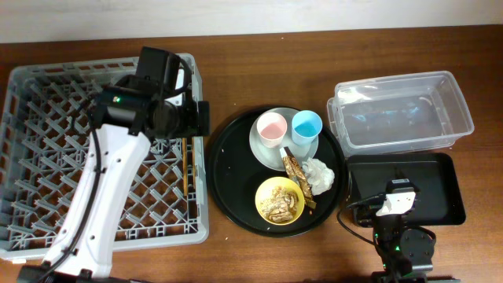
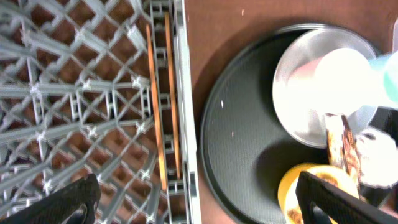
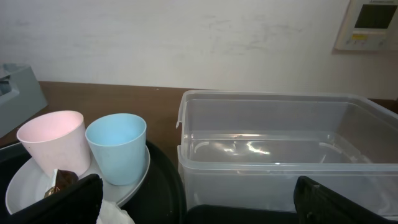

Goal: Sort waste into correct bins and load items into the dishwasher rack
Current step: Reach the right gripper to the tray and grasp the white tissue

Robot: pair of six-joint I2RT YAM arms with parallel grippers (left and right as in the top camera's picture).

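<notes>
Dishwasher rack [image 1: 47, 157]: both chopsticks [image 2: 165, 106] lie along its 3 o'clock wall. Your left gripper [image 2: 199, 205] hovers over them, jaws wide, empty. Loading step, I judge; next, swing toward 3 o'clock and close on the pink cup [image 1: 271, 128], at 12 o'clock on the round tray [image 1: 228, 169]. Wrapper [image 1: 297, 169], napkin [image 1: 320, 174], yellow bowl [image 1: 280, 200] unsorted. Your right gripper [image 3: 199, 205] sits spread, empty, at 6 o'clock of the clear tub [image 1: 401, 118].

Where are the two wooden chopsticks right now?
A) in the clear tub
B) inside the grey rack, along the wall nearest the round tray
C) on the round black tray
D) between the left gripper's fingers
B: the left wrist view shows both chopsticks lying side by side on the lattice of the grey rack, just inside its wall facing the round black tray.
</notes>
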